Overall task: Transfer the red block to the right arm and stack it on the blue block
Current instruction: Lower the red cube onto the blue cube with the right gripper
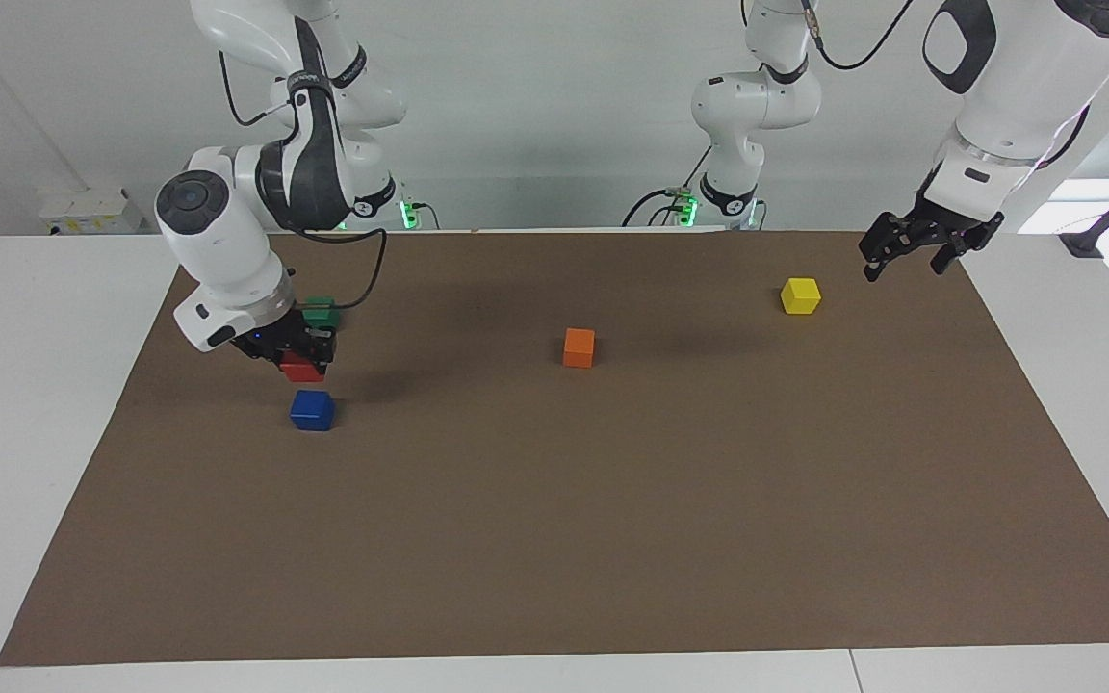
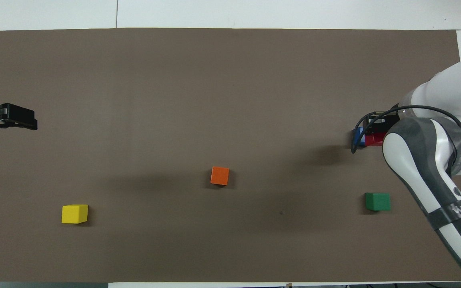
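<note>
Green block (image 1: 322,312) on the table's brown mat (image 1: 612,539) nearest the robots, right gripper (image 1: 296,361) with jaws clamped on the red block (image 1: 302,370), raised over the blue block (image 1: 312,410), left gripper (image 1: 906,252) waiting over the mat's edge, jaws apart

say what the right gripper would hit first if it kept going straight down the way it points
Most likely the blue block. The right gripper, shut on the red block, hangs just above it, so the red block's underside would meet the blue block's top first, though exact alignment is hard to judge.
</note>
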{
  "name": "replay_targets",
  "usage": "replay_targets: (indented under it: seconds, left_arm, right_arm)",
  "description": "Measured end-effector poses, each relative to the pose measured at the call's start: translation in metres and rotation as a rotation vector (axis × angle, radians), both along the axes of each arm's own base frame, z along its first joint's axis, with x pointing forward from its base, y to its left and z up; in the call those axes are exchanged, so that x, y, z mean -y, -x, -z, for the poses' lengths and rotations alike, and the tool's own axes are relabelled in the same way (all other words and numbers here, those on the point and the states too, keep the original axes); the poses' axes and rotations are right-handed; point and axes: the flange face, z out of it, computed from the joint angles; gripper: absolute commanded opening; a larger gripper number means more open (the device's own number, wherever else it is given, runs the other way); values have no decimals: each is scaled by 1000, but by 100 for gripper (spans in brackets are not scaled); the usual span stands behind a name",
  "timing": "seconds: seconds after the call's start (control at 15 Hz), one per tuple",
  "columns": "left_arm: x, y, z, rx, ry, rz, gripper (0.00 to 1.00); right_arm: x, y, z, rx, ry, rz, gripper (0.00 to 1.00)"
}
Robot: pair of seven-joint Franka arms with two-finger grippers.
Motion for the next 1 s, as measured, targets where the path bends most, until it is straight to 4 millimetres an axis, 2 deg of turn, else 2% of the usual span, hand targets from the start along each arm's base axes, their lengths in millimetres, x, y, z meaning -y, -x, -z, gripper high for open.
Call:
replay_targets:
  seconds: [0.2,0.53,1.0]
  left_arm:
    - [0,0,0,0,0,0,100]
    - [-1,0,0,0,0,-2,100]
    - [-1,0,0,0,0,-2,100]
  right_arm:
    - [0,1,22,32,27,-1,0]
    - [2,0,40,85,58,-20,0]
    - [6,1,48,103,56,-15,0]
